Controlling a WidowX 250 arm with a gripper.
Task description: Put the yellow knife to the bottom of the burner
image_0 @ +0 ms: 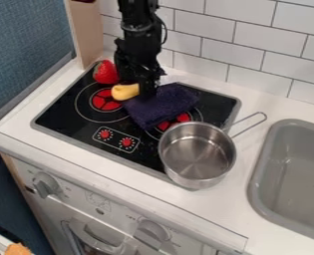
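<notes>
Yellow knife [125, 91] at the left burner [104, 101], its end meeting the claw [147, 91] in view. Whether the claw is clamped or apart, you cannot tell. Step, judged: grasping. Next: close the claw on it, lift clear of the cloth [166, 103], lower toward the burner's near side.

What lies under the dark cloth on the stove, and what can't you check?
The cloth covers part of the black stovetop and part of a red burner, which peeks out at its edge. Anything else beneath it is hidden.
</notes>
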